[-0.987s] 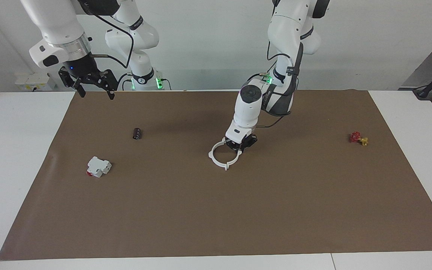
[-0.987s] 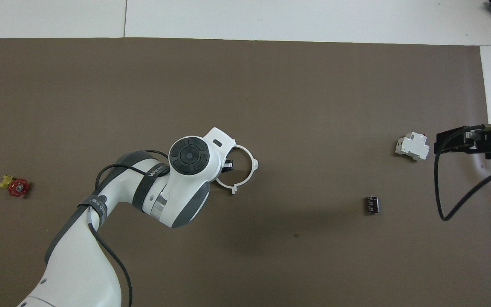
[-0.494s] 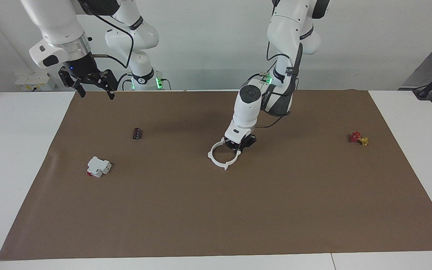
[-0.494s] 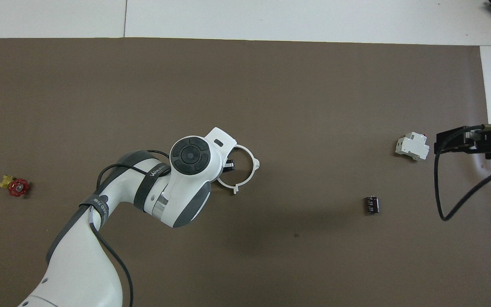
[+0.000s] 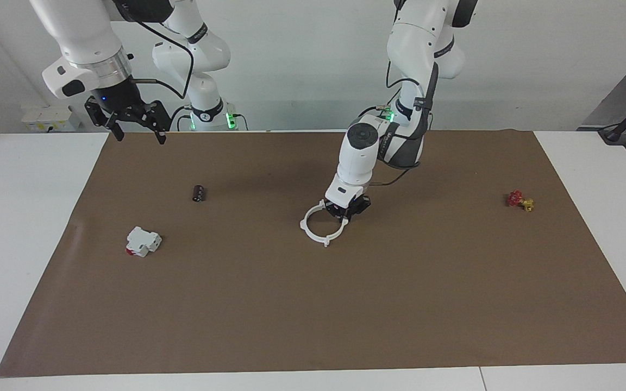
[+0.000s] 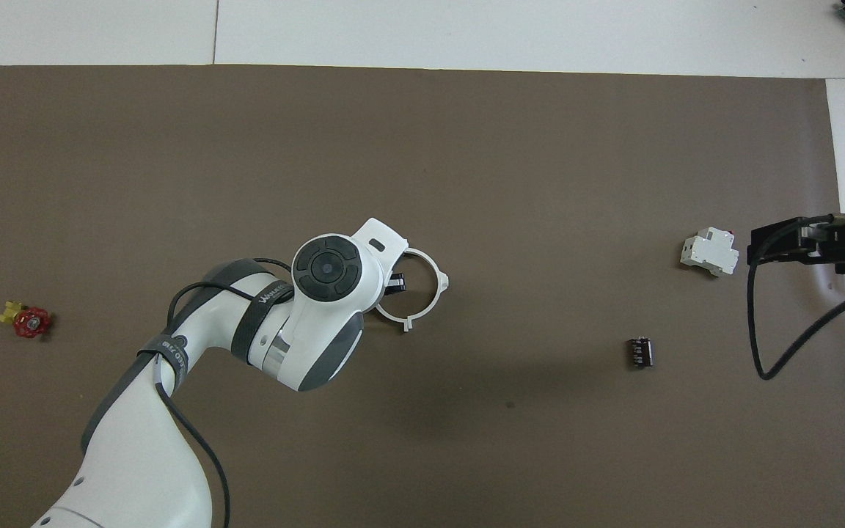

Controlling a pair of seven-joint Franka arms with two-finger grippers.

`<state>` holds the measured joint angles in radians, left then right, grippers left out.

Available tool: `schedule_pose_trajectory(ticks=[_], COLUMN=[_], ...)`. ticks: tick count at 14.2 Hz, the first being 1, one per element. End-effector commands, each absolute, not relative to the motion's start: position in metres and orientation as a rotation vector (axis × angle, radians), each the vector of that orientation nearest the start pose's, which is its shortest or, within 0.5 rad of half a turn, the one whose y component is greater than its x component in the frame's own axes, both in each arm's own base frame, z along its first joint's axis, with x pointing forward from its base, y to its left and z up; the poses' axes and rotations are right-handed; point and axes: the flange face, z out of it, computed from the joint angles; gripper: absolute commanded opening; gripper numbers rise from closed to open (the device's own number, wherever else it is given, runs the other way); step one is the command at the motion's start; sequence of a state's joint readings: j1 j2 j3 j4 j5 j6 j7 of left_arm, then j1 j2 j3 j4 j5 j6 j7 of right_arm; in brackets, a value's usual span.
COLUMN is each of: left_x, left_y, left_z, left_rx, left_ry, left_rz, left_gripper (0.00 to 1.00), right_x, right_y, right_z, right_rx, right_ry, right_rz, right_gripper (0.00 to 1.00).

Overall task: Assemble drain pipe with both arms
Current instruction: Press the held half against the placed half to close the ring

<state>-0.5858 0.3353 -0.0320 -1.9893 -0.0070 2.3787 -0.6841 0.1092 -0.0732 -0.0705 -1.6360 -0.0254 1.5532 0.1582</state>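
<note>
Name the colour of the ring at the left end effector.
White, clearest in the facing view: the ring lies on the brown mat.

A white bench (image 5: 25, 228), covered across most of its top by a brown mat (image 5: 345, 304), is seen before a plain pale wall (image 5: 302, 60), with even light cast and soft shadows left.

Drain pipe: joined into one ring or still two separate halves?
Joined, as far as shown: the drain pipe reads as one closed tabbed ring on the brown mat. The left gripper covers part of its rim.
</note>
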Motion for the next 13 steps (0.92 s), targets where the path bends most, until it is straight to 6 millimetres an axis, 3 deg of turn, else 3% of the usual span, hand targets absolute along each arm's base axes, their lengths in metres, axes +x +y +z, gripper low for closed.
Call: schedule_pose_trajectory(ticks=[1, 13], left_x=[0.5056, 0.5078], left_y=[-0.3576, -0.3557], left_z=[0.2900, 0.2905], left_rx=[-3.207, -3.212], left_ry=[-0.106, -0.106], left_rz=[-0.058, -0.073], left_gripper=[0.00, 0.00], right_x=[0.5237, 0.5237], right_y=[0.0136, 0.0138], right_z=[0.6358, 0.6358], right_rx=[-3.157, -3.155], right_ry=[0.146, 0.146], right_rz=[0.017, 0.018], right_gripper=[1.00, 1.00])
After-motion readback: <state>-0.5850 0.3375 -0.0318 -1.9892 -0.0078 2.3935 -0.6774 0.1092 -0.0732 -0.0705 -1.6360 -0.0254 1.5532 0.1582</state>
